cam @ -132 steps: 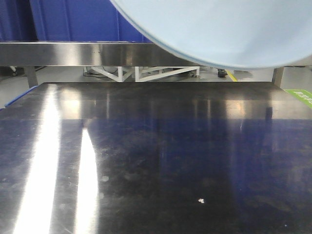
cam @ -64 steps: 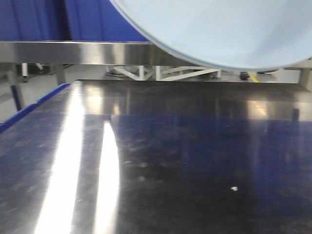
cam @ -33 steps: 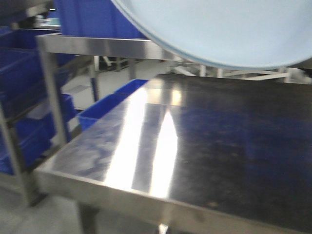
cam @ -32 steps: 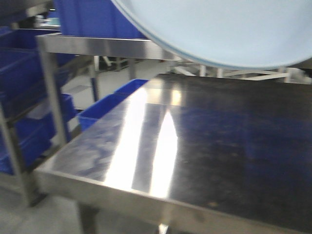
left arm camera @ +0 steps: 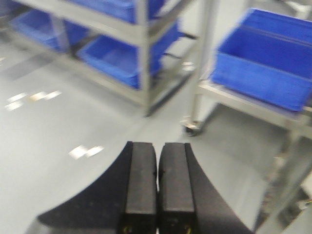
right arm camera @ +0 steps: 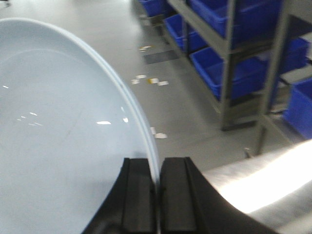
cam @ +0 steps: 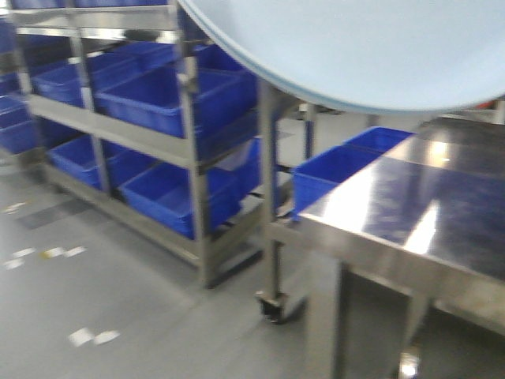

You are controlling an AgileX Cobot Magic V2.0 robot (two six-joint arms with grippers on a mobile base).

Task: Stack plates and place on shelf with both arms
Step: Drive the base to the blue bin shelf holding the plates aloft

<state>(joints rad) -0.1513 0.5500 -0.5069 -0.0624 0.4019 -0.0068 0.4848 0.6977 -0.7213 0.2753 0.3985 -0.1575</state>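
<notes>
The pale bluish-white plates (cam: 355,47) fill the top of the front view, held up in the air; their lower rim looks doubled. In the right wrist view a plate (right arm camera: 63,136) fills the left side, and my right gripper (right arm camera: 159,163) is shut on its rim. My left gripper (left arm camera: 157,146) is shut and empty, hanging over the grey floor. The shelf (cam: 192,197), a steel rack of posts and rails, stands at the left of the front view with blue crates on it. It also shows in the left wrist view (left arm camera: 142,58) and the right wrist view (right arm camera: 229,63).
The dark steel table (cam: 394,197) is at the right, its corner near the middle. A blue crate (cam: 339,170) sits beside it, also in the left wrist view (left arm camera: 263,63). A caster wheel (cam: 272,306) stands on the open grey floor (cam: 95,276).
The front view has swung left: the tabletop slid off to the right and the rack with blue crates came in at the left. The plates stay in the same place in view.
</notes>
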